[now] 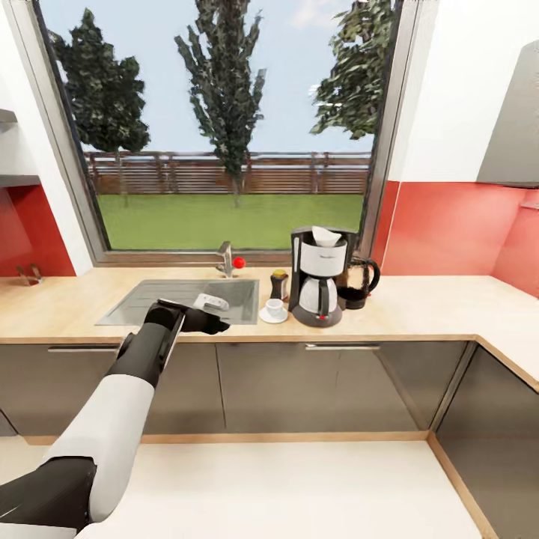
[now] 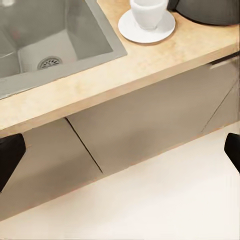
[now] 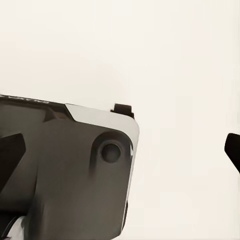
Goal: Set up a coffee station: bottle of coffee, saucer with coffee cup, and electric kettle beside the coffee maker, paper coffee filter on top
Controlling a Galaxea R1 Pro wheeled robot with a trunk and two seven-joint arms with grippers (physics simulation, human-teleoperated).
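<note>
The coffee maker (image 1: pixel 317 277) stands on the worktop (image 1: pixel 419 307) by the window, with the paper coffee filter (image 1: pixel 326 236) sitting on its top, so that step looks done; the bottle of coffee (image 1: pixel 279 284) stands just beside it on the sink side; the coffee cup (image 1: pixel 275 307) sits on the saucer (image 1: pixel 273 316) in front of the bottle and next to the machine; the electric kettle (image 1: pixel 358 282) stands close on the other side; I think all the things are grouped so the station is nearly or fully set; the left hand (image 1: pixel 213 324) hangs by the front edge of the worktop near the sink (image 1: pixel 150 299), open and holding nothing; the right hand's (image 3: pixel 120 150) fingers stand wide apart and empty over the pale floor (image 3: pixel 165 45); there is lots of bare worktop past the kettle, and open floor in front of the cabinets (image 1: pixel 314 389) for backing away.
</note>
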